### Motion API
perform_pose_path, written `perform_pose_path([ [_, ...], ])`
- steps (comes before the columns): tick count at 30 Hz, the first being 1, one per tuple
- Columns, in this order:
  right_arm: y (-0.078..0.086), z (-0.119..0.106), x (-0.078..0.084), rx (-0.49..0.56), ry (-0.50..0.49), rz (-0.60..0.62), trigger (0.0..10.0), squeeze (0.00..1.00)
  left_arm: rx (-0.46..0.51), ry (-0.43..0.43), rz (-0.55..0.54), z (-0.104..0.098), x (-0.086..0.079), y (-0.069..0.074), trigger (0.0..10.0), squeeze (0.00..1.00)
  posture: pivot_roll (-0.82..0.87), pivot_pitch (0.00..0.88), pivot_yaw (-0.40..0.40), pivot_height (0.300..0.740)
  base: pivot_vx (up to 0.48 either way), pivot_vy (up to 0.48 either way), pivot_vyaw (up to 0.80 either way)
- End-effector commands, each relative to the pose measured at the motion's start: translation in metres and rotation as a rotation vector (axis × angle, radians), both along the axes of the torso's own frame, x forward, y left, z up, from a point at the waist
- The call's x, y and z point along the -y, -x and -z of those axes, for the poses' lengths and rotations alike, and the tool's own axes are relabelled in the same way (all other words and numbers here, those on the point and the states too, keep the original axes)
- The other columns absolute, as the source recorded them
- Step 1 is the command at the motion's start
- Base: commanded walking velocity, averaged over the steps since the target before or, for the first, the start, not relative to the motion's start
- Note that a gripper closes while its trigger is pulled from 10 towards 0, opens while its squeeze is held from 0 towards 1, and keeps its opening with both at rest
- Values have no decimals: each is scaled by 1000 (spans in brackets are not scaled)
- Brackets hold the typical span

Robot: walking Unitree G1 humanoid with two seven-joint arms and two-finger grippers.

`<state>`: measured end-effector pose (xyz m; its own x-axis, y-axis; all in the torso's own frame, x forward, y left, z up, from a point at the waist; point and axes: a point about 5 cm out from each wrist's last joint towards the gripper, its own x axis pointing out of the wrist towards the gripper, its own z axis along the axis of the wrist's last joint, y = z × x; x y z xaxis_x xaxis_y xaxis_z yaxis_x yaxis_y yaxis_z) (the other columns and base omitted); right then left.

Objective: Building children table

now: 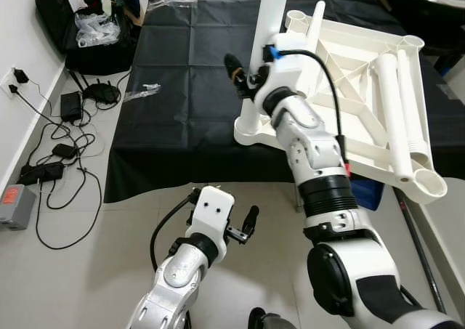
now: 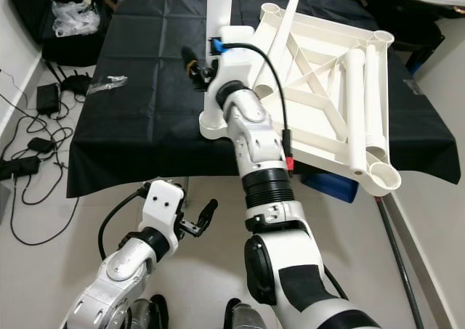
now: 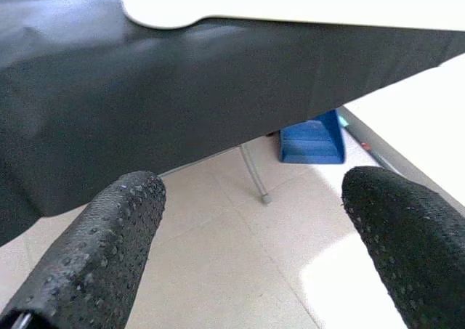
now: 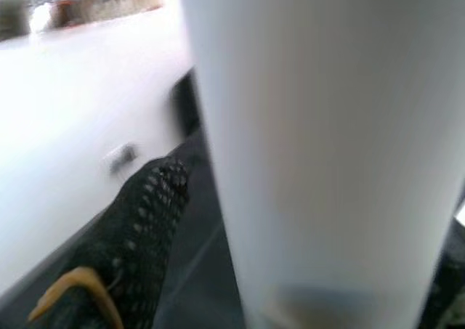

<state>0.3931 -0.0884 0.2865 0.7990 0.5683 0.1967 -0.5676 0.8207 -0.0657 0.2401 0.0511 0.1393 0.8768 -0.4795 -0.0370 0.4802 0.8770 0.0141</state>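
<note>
- Lying upside down on the black cloth that covers the work surface is the white tabletop, its ribbed underside facing up.
- One white table leg stands upright in the tabletop's corner socket nearest the robot's left, rising out of the top of the head views.
- The right gripper is at that standing leg, partway up its length; one black finger shows on the leg's left side, and the wrist view has the leg close between the fingers, so the gripper is gripping or closely straddling it, though contact on the far side is hidden.
- Two more loose legs lie side by side on the tabletop's underside, along its right edge, and another leg leans across near the far corner.
- The left gripper hangs low in front of the cloth's near edge, above the tiled floor, fingers spread wide with nothing between them.
- A blue dustpan sits on the floor under the table, below the tabletop's near edge.
- Cables and power bricks lie on the floor left of the cloth, and a black bag sits further back.
</note>
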Motion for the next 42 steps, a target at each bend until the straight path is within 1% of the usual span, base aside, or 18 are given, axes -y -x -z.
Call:
perform_pose_path([
  [1, 5, 1, -1, 19, 125, -287, 10000, 0, -19, -14, -3, 5, 0, 2, 10000, 0, 131, 212, -65, 740, 0, 0, 0],
  [4, 5, 0, 2, 12, 138, -339, 10000, 0, -19, -13, -3, 5, 0, 2, 10000, 0, 131, 212, -65, 740, 0, 0, 0],
  [9, 1, -13, 6, -10, 73, -406, 10000, 0, -19, -11, -4, 4, 0, 3, 10000, 0, 136, 223, -67, 740, 0, 0, 0],
  [15, -1, -18, 6, -14, 48, -428, 10000, 0, -19, -9, -4, 3, 0, 4, 10000, 0, 137, 227, -72, 740, 0, 0, 0],
  [16, -1, -21, 5, -20, 34, -463, 10000, 0, -20, -8, -4, 3, 0, 4, 10000, 0, 136, 229, -71, 740, 0, 0, 0],
  [17, -1, -21, 5, -20, 34, -463, 10000, 0, -20, -8, -4, 3, 0, 4, 10000, 0, 136, 229, -71, 740, 0, 0, 0],
  [18, 1, -22, 1, -24, 34, -516, 10000, 0, -20, -8, -5, 2, 0, 4, 10000, 0, 138, 236, -72, 740, 0, 0, 0],
  [19, 1, -22, 1, -24, 34, -516, 10000, 0, -20, -8, -5, 2, 0, 4, 10000, 0, 138, 236, -72, 740, 0, 0, 0],
  [21, 2, -24, -4, -20, 49, -601, 10000, 0, -19, -6, -6, 2, 1, 5, 10000, 0, 141, 243, -77, 740, 0, 0, 0],
  [28, 2, -27, -8, -19, 29, -636, 10000, 0, -20, -6, -6, 2, 2, 6, 10000, 0, 145, 227, -87, 740, 0, 0, 0],
  [29, 2, -28, -9, -17, 29, -642, 0, 0, -21, -6, -6, 3, 2, 7, 10000, 0, 145, 225, -87, 740, 0, 0, 0],
  [34, -1, -31, -9, 3, 3, -599, 0, 0, -24, -6, -5, 4, 3, 8, 10000, 0, 142, 216, -88, 740, 0, 0, 0],
  [35, -5, -30, -7, -1, 7, -516, 0, 0, -24, -5, -4, 4, 3, 8, 10000, 0, 139, 218, -88, 740, 0, 0, 0],
  [36, -11, -28, -1, -18, -1, -382, 0, 0, -25, -5, -4, 4, 3, 8, 10000, 0, 141, 216, -94, 740, 0, 0, 0],
  [38, -11, -28, -1, -18, -1, -382, 0, 0, -25, -5, -4, 4, 3, 8, 10000, 0, 141, 216, -94, 740, 0, 0, 0],
  [39, -13, -27, 1, -28, -12, -334, 0, 0, -25, -5, -4, 4, 3, 8, 10000, 0, 141, 216, -94, 740, 0, 0, 0],
  [40, -18, -22, 7, -52, -21, -212, 0, 0, -25, -5, -5, 4, 3, 7, 10000, 0, 139, 216, -90, 740, 0, 0, 0],
  [42, -22, -16, 14, -73, -35, -54, 0, 0, -24, -6, -5, 4, 2, 7, 10000, 0, 136, 216, -88, 740, 0, 0, 0],
])
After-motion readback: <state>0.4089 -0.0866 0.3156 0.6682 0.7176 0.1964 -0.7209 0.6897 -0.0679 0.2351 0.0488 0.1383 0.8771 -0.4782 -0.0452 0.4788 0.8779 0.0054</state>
